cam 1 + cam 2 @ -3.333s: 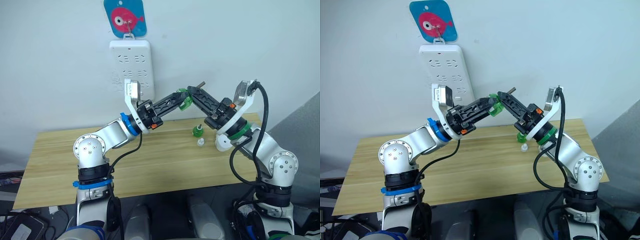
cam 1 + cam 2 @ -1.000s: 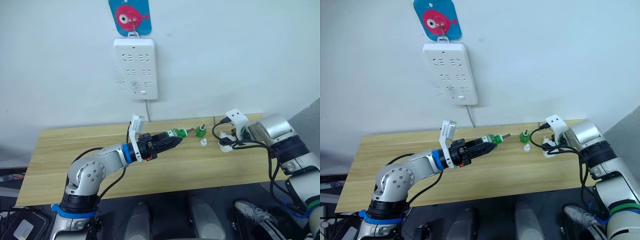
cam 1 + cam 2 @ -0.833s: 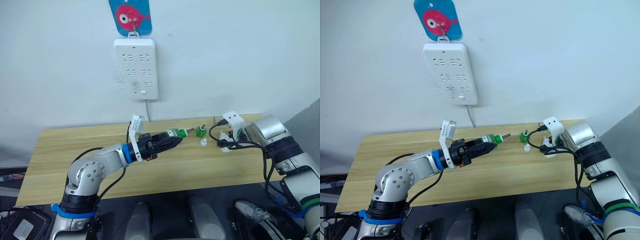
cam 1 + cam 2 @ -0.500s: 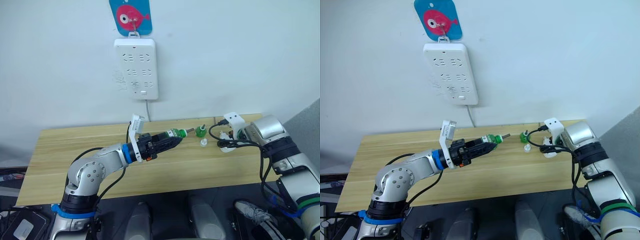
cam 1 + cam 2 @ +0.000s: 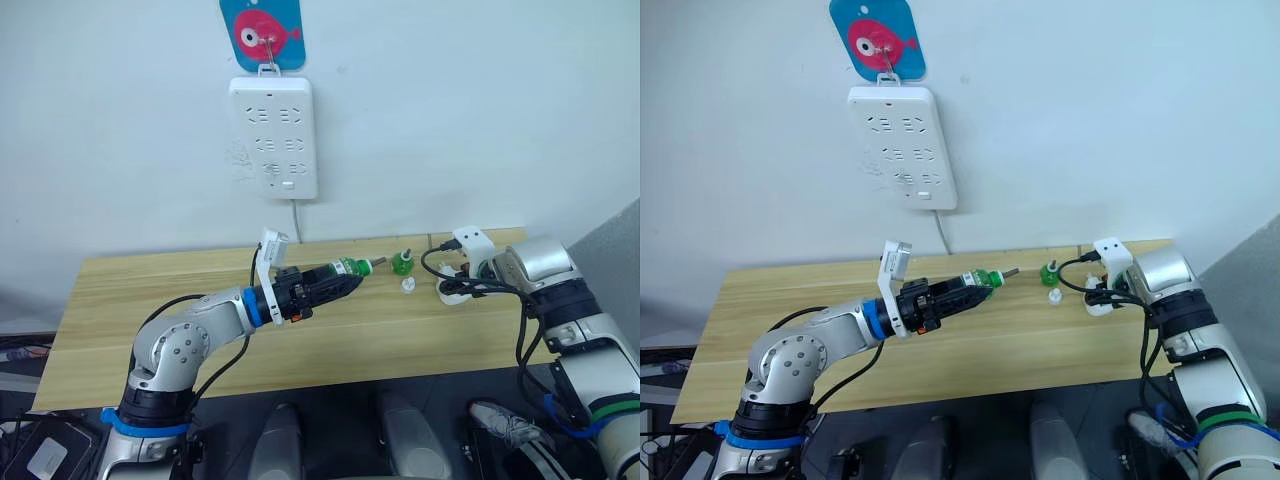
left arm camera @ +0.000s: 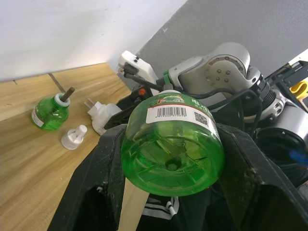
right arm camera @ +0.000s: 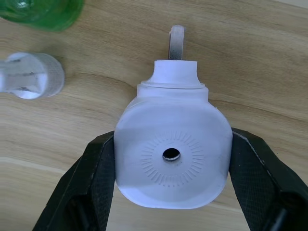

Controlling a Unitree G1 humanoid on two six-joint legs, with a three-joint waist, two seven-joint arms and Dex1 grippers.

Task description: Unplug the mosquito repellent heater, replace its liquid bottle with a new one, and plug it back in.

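Green liquid bottle (image 6: 172,144) clamped between the two black fingers (image 6: 103,163) of the left gripper (image 5: 322,284), lying on its side, barcode label up, wick tip pointing right toward the far middle of the wooden table (image 5: 150,320). Held above the boards, not touching them. Left arm bent at the elbow, forearm stretched right and slightly away, blue ring at the wrist.

Mounted on the wall beyond: white socket strip (image 5: 274,137) hanging under a blue tag with a pink fish (image 5: 259,34), cord dropping to the table's far edge.

Further right, standing upright near the far edge: second green bottle (image 5: 401,262), small, with a bare wick rod rising from its white collar. Amount of liquid inside cannot be told. Just in front of it, apart by a small gap, a small white cap (image 5: 406,285) on the wood.

Right again, resting on the table: white heater (image 7: 172,154), rounded body with a small dark round hole ringed by fine radial ribs, one metal prong visible past its neck. Sits between the two black fingers (image 7: 94,178) of the right gripper (image 7: 172,163), one finger against each side, closed on the body. Right arm folded in from the right edge, forearm pointing left, low over the table, cable looping beside the wrist.
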